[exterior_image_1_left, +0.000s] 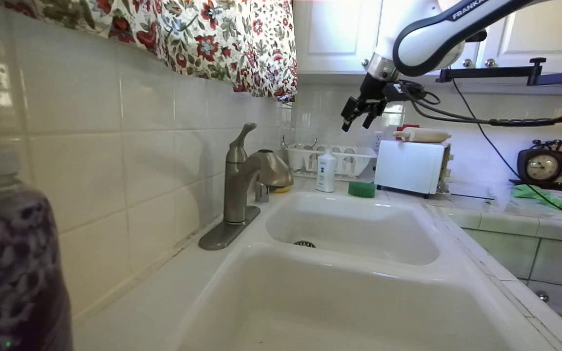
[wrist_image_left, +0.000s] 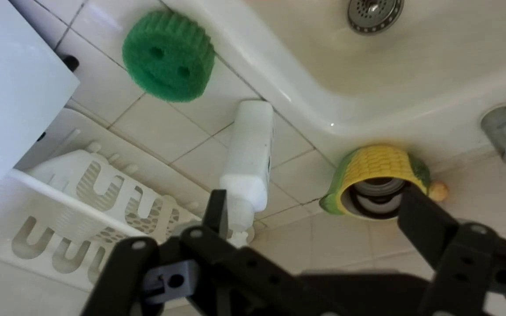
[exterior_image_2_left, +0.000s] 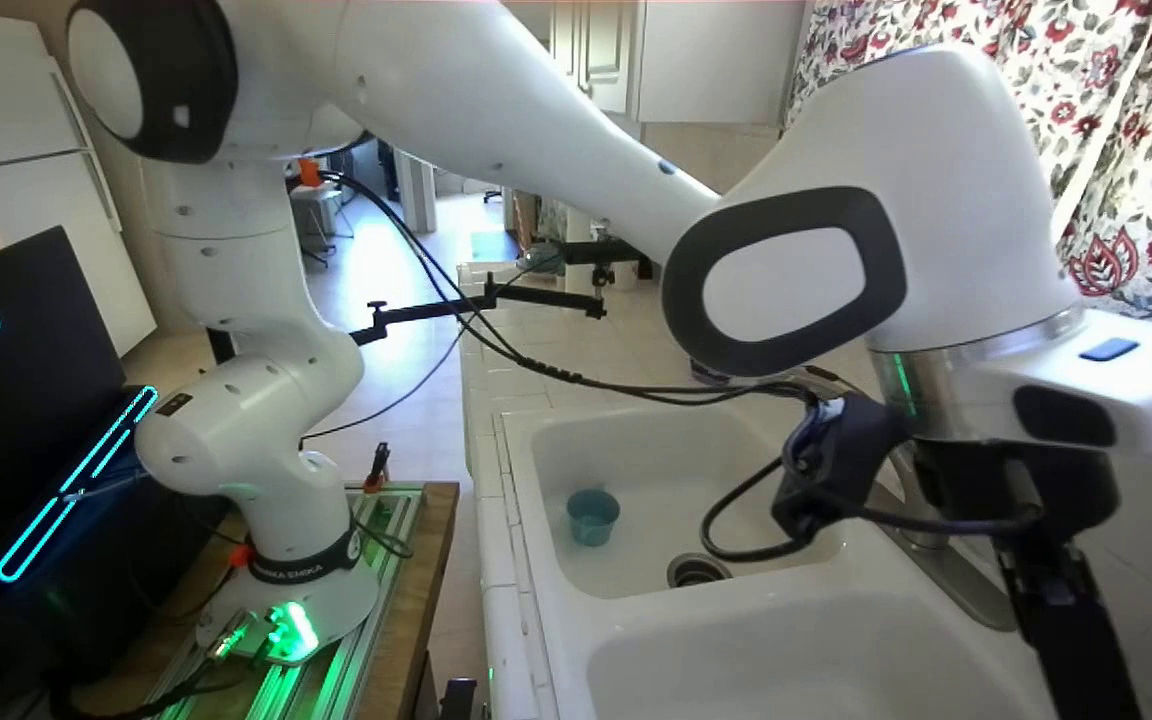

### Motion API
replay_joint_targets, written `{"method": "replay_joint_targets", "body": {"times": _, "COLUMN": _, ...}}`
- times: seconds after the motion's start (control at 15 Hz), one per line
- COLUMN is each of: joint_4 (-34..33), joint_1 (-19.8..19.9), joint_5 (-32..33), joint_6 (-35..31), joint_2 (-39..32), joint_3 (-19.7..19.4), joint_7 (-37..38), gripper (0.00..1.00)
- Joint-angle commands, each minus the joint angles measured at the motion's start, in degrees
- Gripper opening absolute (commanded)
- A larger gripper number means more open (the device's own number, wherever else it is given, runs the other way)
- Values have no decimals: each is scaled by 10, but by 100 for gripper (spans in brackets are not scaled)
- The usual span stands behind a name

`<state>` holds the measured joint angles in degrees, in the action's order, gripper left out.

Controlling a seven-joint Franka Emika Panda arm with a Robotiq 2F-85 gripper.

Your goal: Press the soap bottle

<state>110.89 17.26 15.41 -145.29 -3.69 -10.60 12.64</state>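
Two glossy white sink basins [exterior_image_1_left: 359,229] with rounded corners adjoin the white-tiled bench [wrist_image_left: 165,127]. In an exterior view, one basin contains one tapered blue cup [exterior_image_2_left: 593,518] near one round metal drain fitting [exterior_image_2_left: 698,570]. One slender white plastic soap bottle [wrist_image_left: 247,153] stands upright on the bench, between the basin edge and one white plastic dish rack [wrist_image_left: 77,206] with U-shaped slots. One green sponge [wrist_image_left: 168,57], ridged at the rim and pierced by two round holes, sits near the bottle. One yellow-and-green holder [wrist_image_left: 382,161], shaped and textured like a corn cob, contains one ringed grey object [wrist_image_left: 378,188] of a type that cannot be told. One white box-shaped appliance [exterior_image_1_left: 408,168] carries one pale rolling pin [exterior_image_1_left: 425,135]. One brushed-metal faucet [exterior_image_1_left: 234,195] is mounted beside the basins. Two black jaws are released: they stand spread apart, higher than the soap bottle and apart from it.
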Motion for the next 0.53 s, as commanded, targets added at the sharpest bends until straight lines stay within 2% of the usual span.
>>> {"method": "replay_joint_targets", "body": {"times": 0.0, "joint_4": -123, "joint_1": -19, "joint_5": 4, "joint_6": 30, "joint_2": -85, "joint_3": -25, "joint_7": 49, "gripper": 100}}
{"method": "replay_joint_targets", "body": {"times": 0.07, "joint_4": -144, "joint_1": -23, "joint_5": 3, "joint_6": 34, "joint_2": -100, "joint_3": -31, "joint_7": 55, "gripper": 100}}
{"method": "replay_joint_targets", "body": {"times": 0.13, "joint_4": -80, "joint_1": -22, "joint_5": -6, "joint_6": 9, "joint_2": -58, "joint_3": -31, "joint_7": 25, "gripper": 100}}
{"method": "replay_joint_targets", "body": {"times": 0.27, "joint_4": -115, "joint_1": -26, "joint_5": -8, "joint_6": 17, "joint_2": -83, "joint_3": -37, "joint_7": 32, "gripper": 100}}
{"method": "replay_joint_targets", "body": {"times": 0.47, "joint_4": -128, "joint_1": -28, "joint_5": -7, "joint_6": 19, "joint_2": -94, "joint_3": -38, "joint_7": 36, "gripper": 100}}
